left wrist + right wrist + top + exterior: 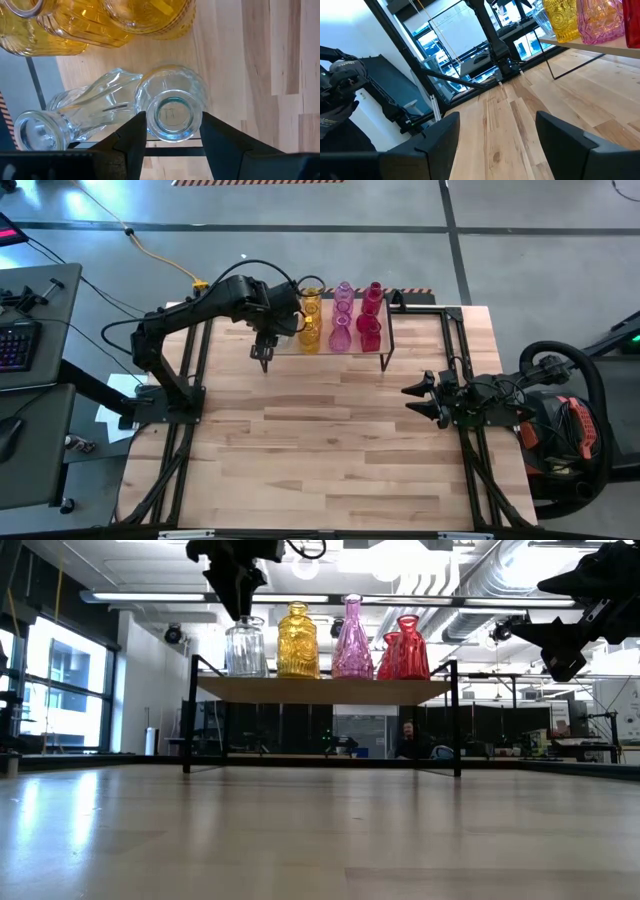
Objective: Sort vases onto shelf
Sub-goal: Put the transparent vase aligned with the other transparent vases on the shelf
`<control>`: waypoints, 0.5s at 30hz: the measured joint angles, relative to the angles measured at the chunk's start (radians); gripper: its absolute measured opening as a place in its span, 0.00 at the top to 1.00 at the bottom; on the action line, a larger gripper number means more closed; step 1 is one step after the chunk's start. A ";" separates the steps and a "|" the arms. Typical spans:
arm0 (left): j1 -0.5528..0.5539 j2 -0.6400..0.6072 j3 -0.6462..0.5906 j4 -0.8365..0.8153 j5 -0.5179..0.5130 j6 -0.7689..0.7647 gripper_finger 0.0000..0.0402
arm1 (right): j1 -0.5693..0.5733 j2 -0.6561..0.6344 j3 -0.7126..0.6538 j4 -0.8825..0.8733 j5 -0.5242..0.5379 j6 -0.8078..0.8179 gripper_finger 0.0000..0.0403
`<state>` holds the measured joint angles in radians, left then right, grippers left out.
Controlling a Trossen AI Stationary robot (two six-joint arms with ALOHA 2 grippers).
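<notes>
The shelf [385,330] stands at the far edge of the table [330,440], its long side running left to right. On it the vases stand upright, necks pointing up, sorted by colour along that length: clear at the left end, then amber vases [297,640], pink vases [352,638] and red vases [405,647].

The left gripper [172,131] hangs straight down over the left end of the shelf. Its jaws sit on either side of the mouth of a clear jar [171,109], close against the rim; whether they actually press on the glass cannot be told. The jar stands upright, mouth up. Just beside it a second clear vase [82,107] also stands on the shelf.

The right gripper [497,135] waits above the table's right side, pointing left, jaws apart and holding nothing
</notes>
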<state>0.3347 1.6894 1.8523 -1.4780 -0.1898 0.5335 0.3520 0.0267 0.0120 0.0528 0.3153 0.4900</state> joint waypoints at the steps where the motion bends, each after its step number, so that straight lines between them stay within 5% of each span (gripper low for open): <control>1: 0.000 0.000 0.000 0.000 0.000 -0.001 0.61 | 0.000 0.000 0.000 0.000 0.000 0.000 0.39; 15: 0.000 0.000 0.000 0.011 -0.013 0.002 0.53 | 0.000 0.000 0.000 0.000 0.000 0.000 0.39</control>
<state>0.3347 1.6894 1.8519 -1.4665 -0.2023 0.5350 0.3519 0.0269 0.0120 0.0528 0.3153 0.4900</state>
